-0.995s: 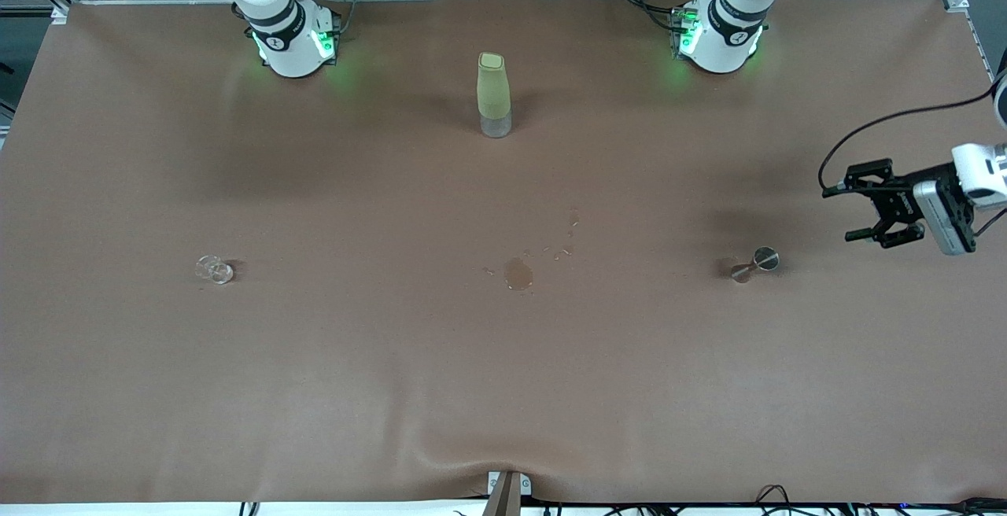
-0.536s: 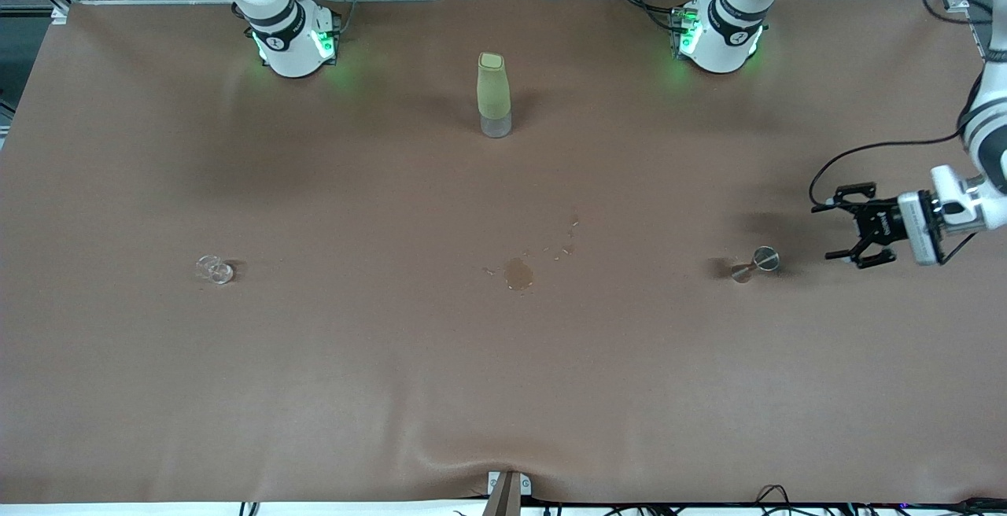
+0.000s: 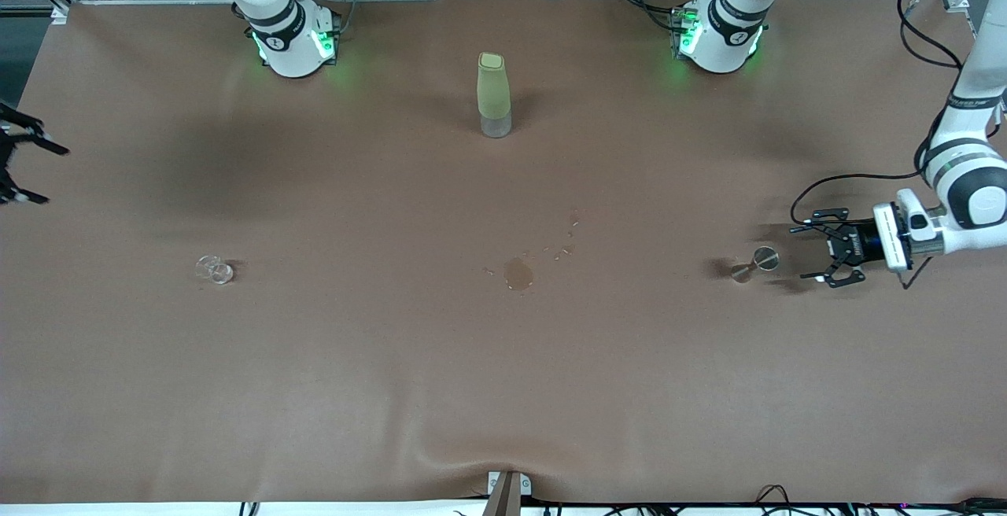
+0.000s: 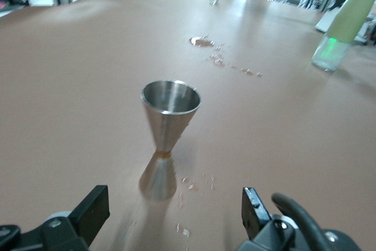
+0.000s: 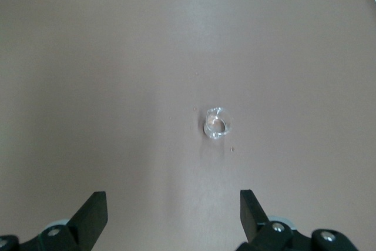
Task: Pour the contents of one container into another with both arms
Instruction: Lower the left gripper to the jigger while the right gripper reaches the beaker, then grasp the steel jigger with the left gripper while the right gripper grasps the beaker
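Observation:
The silvery hourglass jigger (image 3: 754,263) (image 4: 165,134) stands upright on the brown table toward the left arm's end. My left gripper (image 3: 810,252) (image 4: 175,210) hangs low just beside it, open, nothing between its fingers, pointing at the jigger. The tiny clear glass cup (image 3: 214,269) (image 5: 218,123) stands toward the right arm's end. My right gripper (image 3: 31,172) (image 5: 173,211) shows at the table's edge on that end, open and empty, up in the air with the cup ahead of it.
A tall pale yellow-green bottle (image 3: 494,94) (image 4: 346,22) stands between the two arm bases. A small wet patch (image 3: 518,273) with scattered droplets lies mid-table. The brown table cover (image 3: 503,390) bulges a little at its near edge.
The left gripper has come down and moved toward the jigger, now close beside it. The right gripper has come into view at the table's edge. Jigger and cup have not moved.

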You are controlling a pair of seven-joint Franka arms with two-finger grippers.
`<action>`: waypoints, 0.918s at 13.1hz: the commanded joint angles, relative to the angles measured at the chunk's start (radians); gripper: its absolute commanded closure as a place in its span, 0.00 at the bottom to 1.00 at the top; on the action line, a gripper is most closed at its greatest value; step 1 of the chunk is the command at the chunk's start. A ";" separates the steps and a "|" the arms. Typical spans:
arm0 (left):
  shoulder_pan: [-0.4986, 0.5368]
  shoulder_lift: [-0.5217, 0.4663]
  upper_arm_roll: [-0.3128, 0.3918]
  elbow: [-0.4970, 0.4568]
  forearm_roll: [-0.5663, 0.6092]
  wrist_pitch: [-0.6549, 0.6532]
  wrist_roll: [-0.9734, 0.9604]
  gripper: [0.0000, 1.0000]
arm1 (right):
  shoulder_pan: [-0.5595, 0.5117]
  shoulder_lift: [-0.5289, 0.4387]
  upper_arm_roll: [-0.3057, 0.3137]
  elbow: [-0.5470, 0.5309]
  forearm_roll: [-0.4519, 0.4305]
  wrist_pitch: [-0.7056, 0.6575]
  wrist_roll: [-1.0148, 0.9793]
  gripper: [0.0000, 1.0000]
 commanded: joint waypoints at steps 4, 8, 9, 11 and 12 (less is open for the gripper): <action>-0.017 0.079 -0.009 0.009 -0.118 -0.026 0.231 0.11 | -0.102 0.300 -0.002 0.070 0.305 -0.180 -0.264 0.00; -0.015 0.107 -0.009 0.016 -0.135 -0.026 0.251 0.19 | -0.152 0.470 -0.002 0.148 0.468 -0.296 -0.360 0.00; -0.017 0.107 -0.009 0.019 -0.135 -0.026 0.251 0.21 | -0.166 0.519 -0.002 0.171 0.522 -0.329 -0.390 0.00; -0.029 0.107 -0.009 0.021 -0.147 -0.026 0.262 0.30 | -0.195 0.581 0.000 0.194 0.609 -0.357 -0.443 0.00; -0.030 0.110 -0.009 0.021 -0.152 -0.025 0.291 0.36 | -0.208 0.605 0.003 0.194 0.651 -0.357 -0.457 0.00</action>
